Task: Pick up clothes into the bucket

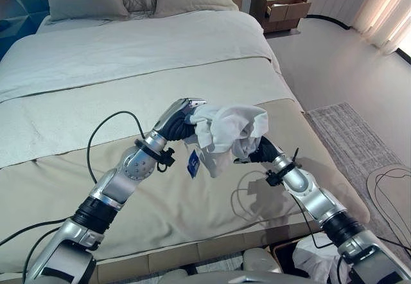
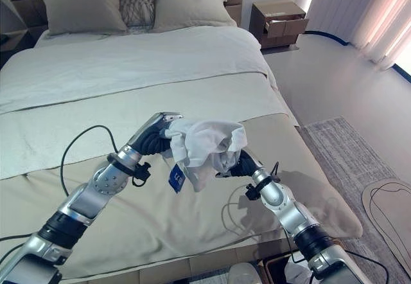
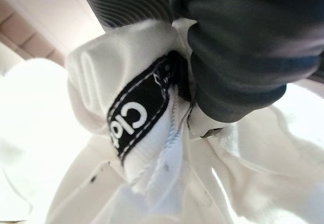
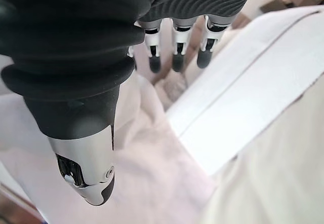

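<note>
Down by the foot of the bed [image 1: 77, 187], at the bottom right corner, a bit of white cloth [image 1: 314, 258] peeks out beside the right arm; it may sit in a bucket, but it is cut off and hard to tell. Above the tan cover, both hands meet at a bunched white shirt [image 1: 228, 130] held up in the air. The left hand [image 1: 182, 124] has its fingers curled round the shirt's collar, and its wrist view shows a black label [image 3: 132, 125] close up. The right hand [image 4: 174, 51] reaches under the shirt with fingers straight and relaxed, the cloth resting over them. A small blue tag [image 1: 193, 162] hangs down. Farther back lie pillows [image 2: 90, 4] and a brown nightstand [image 1: 280, 6] with a drawer open.
</note>
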Available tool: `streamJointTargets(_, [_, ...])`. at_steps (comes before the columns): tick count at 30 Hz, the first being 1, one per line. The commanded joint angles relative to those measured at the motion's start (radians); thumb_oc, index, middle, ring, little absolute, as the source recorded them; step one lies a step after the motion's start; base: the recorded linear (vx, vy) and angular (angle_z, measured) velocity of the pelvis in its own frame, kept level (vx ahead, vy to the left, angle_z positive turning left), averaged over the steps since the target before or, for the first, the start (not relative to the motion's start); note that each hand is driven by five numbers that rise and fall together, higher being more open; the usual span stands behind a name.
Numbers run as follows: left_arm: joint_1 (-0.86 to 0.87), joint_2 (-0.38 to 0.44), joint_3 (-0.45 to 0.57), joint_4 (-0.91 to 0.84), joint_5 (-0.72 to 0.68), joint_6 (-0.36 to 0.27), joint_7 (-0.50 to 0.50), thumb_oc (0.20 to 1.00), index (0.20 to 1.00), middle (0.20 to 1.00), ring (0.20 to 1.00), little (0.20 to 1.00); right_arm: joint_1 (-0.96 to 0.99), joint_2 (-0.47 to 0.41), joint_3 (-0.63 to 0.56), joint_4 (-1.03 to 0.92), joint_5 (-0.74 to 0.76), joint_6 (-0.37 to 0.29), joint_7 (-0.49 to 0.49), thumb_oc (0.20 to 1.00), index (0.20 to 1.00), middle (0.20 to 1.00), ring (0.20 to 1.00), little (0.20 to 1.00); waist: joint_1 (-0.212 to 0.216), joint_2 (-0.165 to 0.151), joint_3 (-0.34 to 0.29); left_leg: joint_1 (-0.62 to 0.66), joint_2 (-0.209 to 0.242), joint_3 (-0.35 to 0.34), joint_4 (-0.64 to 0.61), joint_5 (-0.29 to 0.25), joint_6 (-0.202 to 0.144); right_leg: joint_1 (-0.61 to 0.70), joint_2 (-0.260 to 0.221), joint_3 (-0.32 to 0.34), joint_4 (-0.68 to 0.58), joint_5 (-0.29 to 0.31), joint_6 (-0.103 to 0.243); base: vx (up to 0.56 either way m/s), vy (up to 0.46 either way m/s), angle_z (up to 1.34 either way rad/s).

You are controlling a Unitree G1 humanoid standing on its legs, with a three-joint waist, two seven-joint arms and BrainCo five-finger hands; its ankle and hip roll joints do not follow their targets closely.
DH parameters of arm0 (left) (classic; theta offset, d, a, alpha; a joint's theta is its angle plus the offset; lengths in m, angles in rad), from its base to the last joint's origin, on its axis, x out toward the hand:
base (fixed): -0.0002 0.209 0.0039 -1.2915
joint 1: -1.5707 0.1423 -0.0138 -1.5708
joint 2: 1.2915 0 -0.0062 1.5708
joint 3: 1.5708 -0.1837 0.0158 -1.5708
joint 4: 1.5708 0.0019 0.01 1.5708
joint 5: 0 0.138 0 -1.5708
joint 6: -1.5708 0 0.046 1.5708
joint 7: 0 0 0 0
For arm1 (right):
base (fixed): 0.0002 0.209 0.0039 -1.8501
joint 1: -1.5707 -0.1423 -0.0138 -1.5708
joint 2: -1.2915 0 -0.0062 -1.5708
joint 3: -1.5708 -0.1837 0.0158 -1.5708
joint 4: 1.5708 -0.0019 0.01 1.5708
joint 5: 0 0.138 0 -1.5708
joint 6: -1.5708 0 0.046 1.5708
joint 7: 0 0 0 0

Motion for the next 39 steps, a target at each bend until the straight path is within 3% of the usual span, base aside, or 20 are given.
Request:
streamJointTargets(1, [0.002,-0.026,0.038,-0.074,-0.109,-0.047,0.01,0.2,0.2,0.2,0.2,0.2,-0.013,0.065,-0.019,-0.048,0.046,-0.027,-0.058,1.0,1.0,1.0,1.0,1.0,0.026,-0.043,-0.05,0.021,-0.058,-0.007,0.118,-0.159,0.044,-0.082,-0.058,-0.046,0.059,0.067,0.036,0.0,0.0,0.0])
streamJointTargets(4, [0.022,-0.037,0.03,-0.09,-0.164,-0.043,0.001,0.2,0.2,0.2,0.2,0.2,0.011,0.114,-0.01,-0.049,0.206,-0.041,-0.019,1.0,1.0,1.0,1.0,1.0,0.028,-0.038,-0.052,0.026,-0.057,-0.008,0.119,-0.167,0.044,-0.076,-0.056,-0.047,0.056,0.061,0.037,0.0,0.019,0.0])
streamJointTargets(9, [0.052,-0.035,0.025,-0.1,-0.211,-0.044,-0.021,0.2,0.2,0.2,0.2,0.2,0.025,0.127,0.0,-0.064,0.308,-0.05,0.013,1.0,1.0,1.0,1.0,1.0,0.032,-0.037,-0.05,0.029,-0.058,-0.006,0.12,-0.168,0.044,-0.073,-0.058,-0.047,0.059,0.059,0.037,0.01,0.003,0.0])
streamJointTargets(18, [0.172,-0.07,0.051,-0.05,-0.475,-0.048,-0.152,0.2,0.2,0.2,0.2,0.2,0.064,0.139,-0.008,-0.099,0.506,-0.081,0.089,1.0,1.0,1.0,1.0,1.0,0.042,-0.04,-0.057,0.032,-0.061,-0.006,0.122,-0.165,0.044,-0.066,-0.065,-0.049,0.06,0.059,0.035,0.0,0.0,0.0])
streamJointTargets(19, [0.197,-0.086,0.063,-0.026,-0.521,-0.043,-0.173,0.2,0.2,0.2,0.2,0.2,0.076,0.144,-0.016,-0.105,0.561,-0.09,0.113,0.9,0.9,0.9,0.9,0.9,0.045,-0.041,-0.057,0.033,-0.062,-0.008,0.123,-0.163,0.043,-0.065,-0.065,-0.053,0.062,0.058,0.035,0.0,0.0,0.0])
streamJointTargets(20, [0.208,-0.096,0.067,-0.009,-0.54,-0.04,-0.184,0.2,0.2,0.2,0.2,0.2,0.083,0.146,-0.021,-0.106,0.584,-0.092,0.121,0.624,0.624,0.624,0.624,0.624,0.045,-0.041,-0.058,0.034,-0.061,-0.009,0.123,-0.162,0.043,-0.064,-0.066,-0.053,0.062,0.058,0.034,0.0,0.0,0.0])
streamJointTargets(22, [0.218,-0.109,0.068,0.02,-0.558,-0.037,-0.193,0.2,0.2,0.2,0.2,0.2,0.094,0.155,-0.031,-0.107,0.627,-0.096,0.129,0.2,0.2,0.2,0.2,0.2,0.045,-0.04,-0.061,0.036,-0.06,-0.011,0.12,-0.16,0.043,-0.063,-0.065,-0.056,0.062,0.057,0.034,0.0,0.0,0.0])
streamJointTargets(23, [0.23,-0.122,0.069,0.066,-0.55,-0.036,-0.188,0.2,0.2,0.2,0.2,0.2,0.113,0.177,-0.051,-0.091,0.708,-0.102,0.144,0.2,0.2,0.2,0.2,0.2,0.046,-0.04,-0.063,0.038,-0.059,-0.013,0.114,-0.155,0.042,-0.062,-0.066,-0.06,0.064,0.055,0.034,0.0,0.0,0.0])
streamJointTargets(27, [0.259,-0.152,0.083,0.154,-0.576,-0.026,-0.198,0.2,0.2,0.2,0.2,0.2,0.137,0.191,-0.07,-0.106,0.782,-0.105,0.176,0.2,0.2,0.2,0.2,0.2,0.045,-0.039,-0.063,0.038,-0.06,-0.015,0.112,-0.151,0.042,-0.062,-0.067,-0.062,0.071,0.053,0.033,0.0,0.0,0.0])
streamJointTargets(39, [0.251,-0.177,0.064,0.271,-0.493,-0.031,-0.192,0.2,0.2,0.2,0.2,0.2,0.143,0.162,-0.039,-0.147,0.84,-0.09,0.274,0.2,0.2,0.2,0.2,0.2,0.047,-0.041,-0.076,0.046,-0.059,-0.01,0.115,-0.153,0.043,-0.054,-0.065,-0.057,0.07,0.05,0.033,0.0,0.0,0.0])
